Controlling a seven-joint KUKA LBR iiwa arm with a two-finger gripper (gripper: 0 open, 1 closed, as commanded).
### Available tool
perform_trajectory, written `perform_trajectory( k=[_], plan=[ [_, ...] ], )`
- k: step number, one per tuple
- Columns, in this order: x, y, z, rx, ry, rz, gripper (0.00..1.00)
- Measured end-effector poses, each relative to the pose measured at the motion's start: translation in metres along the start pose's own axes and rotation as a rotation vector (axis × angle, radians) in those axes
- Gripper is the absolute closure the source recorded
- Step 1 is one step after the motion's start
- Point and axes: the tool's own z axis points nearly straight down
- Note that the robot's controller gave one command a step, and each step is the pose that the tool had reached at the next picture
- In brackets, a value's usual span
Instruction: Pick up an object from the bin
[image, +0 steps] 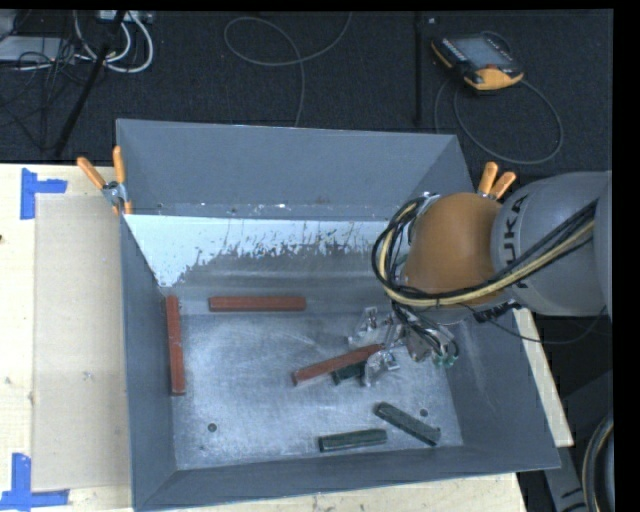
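We cannot tell if our pincer (383, 352), at the right end of the slanted reddish-brown stick (328, 369), is spread; gripped there, it may swivel loose.

The arm (560, 245) comes in from the right, its thick grey body bent downward. An orange cover (450, 245) caps the wrist. Black and yellow cables (392, 265) loop round the cover's left side and trail back along the grey link. Below the cover the metal tool (383, 352) points down and to the left, with thin wires (438, 348) bunched at its right side.
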Motion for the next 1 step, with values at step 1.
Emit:
perform_trajectory(
  k=[1],
  plan=[
    [-0.0063, -0.0056, -0.1909, 0.007, -0.006, -0.038, 1.0]
  ],
)
